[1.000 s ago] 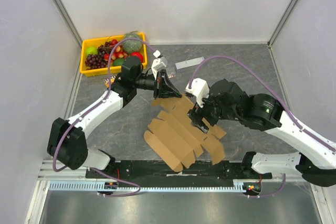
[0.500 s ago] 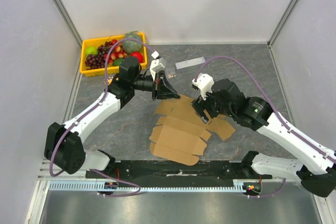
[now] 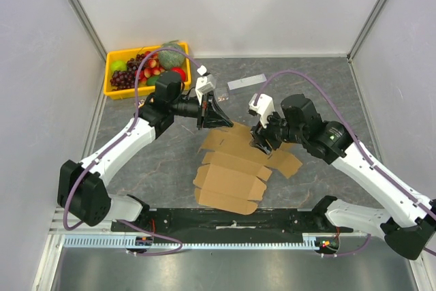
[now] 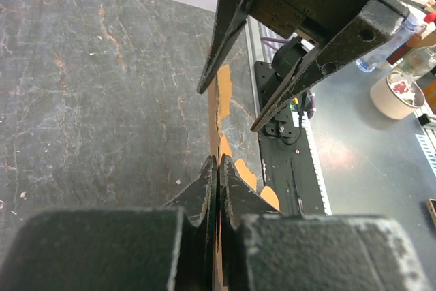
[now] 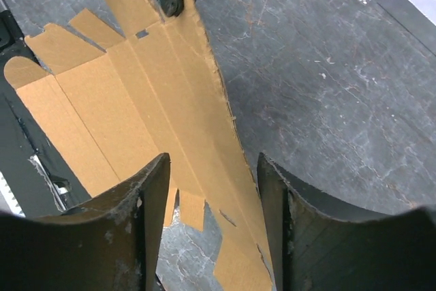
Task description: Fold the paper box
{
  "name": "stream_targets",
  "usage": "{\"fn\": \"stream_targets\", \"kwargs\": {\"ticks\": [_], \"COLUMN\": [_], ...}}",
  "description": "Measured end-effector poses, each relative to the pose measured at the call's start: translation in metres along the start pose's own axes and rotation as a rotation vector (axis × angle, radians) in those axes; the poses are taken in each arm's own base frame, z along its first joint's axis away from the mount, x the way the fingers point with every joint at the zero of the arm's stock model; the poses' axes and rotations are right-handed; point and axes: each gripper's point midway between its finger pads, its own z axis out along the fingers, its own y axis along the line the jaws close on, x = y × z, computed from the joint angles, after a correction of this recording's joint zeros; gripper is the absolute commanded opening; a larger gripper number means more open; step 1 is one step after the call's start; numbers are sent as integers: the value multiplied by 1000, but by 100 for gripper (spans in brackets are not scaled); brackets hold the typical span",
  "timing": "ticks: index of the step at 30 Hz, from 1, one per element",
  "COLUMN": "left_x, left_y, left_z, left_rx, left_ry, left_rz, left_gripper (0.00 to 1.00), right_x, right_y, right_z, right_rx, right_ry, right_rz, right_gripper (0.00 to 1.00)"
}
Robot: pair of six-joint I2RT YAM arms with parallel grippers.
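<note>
The left gripper (image 4: pixel 216 168) is pinching the paper box (image 3: pixel 231 178) edge.
The right gripper (image 5: pixel 212 168) is hovering spread apart, cardboard hanging just beneath its fingers.

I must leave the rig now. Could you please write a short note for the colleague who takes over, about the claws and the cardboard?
Left claw: shut on the far edge of the paper box.
Right claw: open, over the sheet near that same edge, gripping nothing.
Paper box: a flat cut sheet hanging from the left claw in front of the arms, flaps spread out.
Done: only the pinch on the edge.
Left: all the folds; no wall stands up yet.
</note>
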Motion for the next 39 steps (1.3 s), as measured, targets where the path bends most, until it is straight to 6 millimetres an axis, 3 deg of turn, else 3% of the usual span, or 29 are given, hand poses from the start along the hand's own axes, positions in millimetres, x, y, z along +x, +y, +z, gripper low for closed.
{"fn": "stream_targets", "kwargs": {"ticks": [8, 13, 18, 21, 24, 26, 32, 39], "left_x": [1, 2, 2, 2, 2, 2, 4, 13], "left_y": [6, 7, 12, 15, 19, 27, 62, 82], "left_z": [-1, -2, -2, -2, -3, -4, -13, -20], "left_rx": [-39, -45, -71, -89, -112, -159, -376, -499], "left_ry": [18, 20, 21, 22, 21, 20, 7, -17], "left_rz": [12, 16, 19, 20, 23, 20, -19, -81], "left_gripper": [2, 2, 2, 16, 37, 41, 43, 43], "right_x": [23, 21, 19, 19, 19, 21, 31, 52], "right_y": [4, 6, 9, 10, 9, 6, -16, -43], "right_z": [5, 5, 6, 7, 10, 11, 14, 30], "right_rx": [-46, -61, -77, -82, -74, -53, 79, 228], "right_ry": [22, 12, 2, -6, -11, -7, 27, 114], "right_rz": [17, 20, 30, 40, 56, 71, 120, 168], "right_gripper": [41, 22, 12, 0, 0, 0, 0, 0]}}
